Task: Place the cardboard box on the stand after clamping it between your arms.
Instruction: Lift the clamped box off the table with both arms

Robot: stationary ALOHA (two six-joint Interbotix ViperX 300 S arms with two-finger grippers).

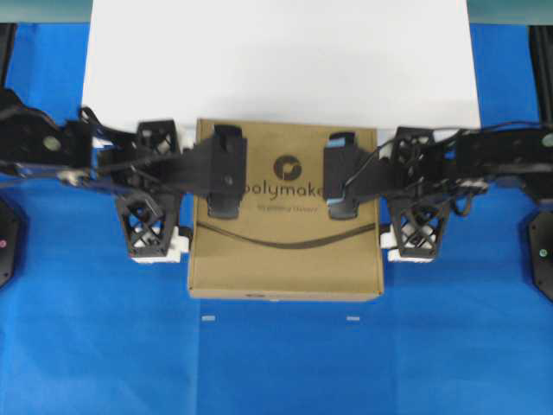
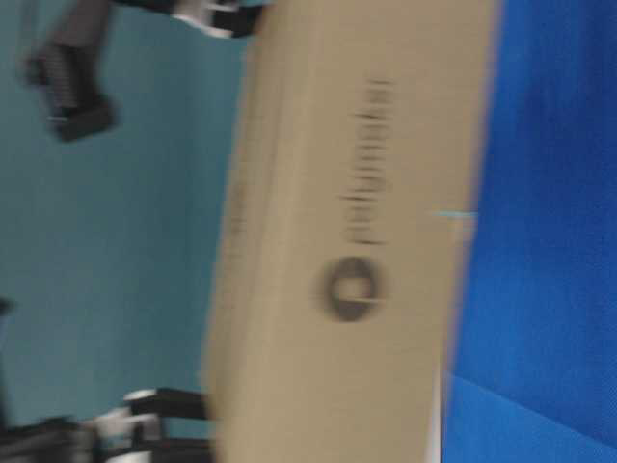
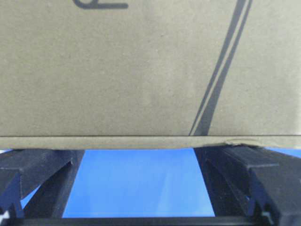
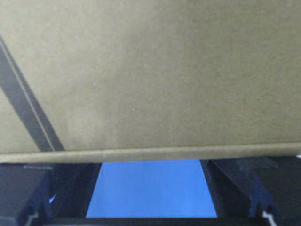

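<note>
Overhead view: cardboard box (image 1: 286,210) at centre frame, flat, logo side up, its top edge just overlapping the lower edge of the white stand (image 1: 281,60), which fills the upper frame. Blue cloth (image 1: 276,363) below and around. Left gripper (image 1: 157,189) at the box's left edge, right gripper (image 1: 416,194) at its right edge; lattice fingers spread wide along the box sides, pressing inward rather than pinching. Dark wrist camera mounts overhang the box top.

Table-level view: blurred and rotated; box side (image 2: 347,241) with logo, apparently clear of the cloth, though too smeared to confirm. Gripper parts at upper left and lower left, indistinct.

Left wrist view: box surface (image 3: 141,70) filling the upper frame, box edge resting across both fingers (image 3: 249,169), fully spread, nothing between them but cloth beyond.

Right wrist view: same arrangement; box (image 4: 150,70) above, fingers (image 4: 244,183) at full spread beneath its edge.

Step in hand, by judgement: carry toward upper frame onto stand. Advised: equal inward pressure, matched speed both sides, box kept level, release only once fully over the platform.
</note>
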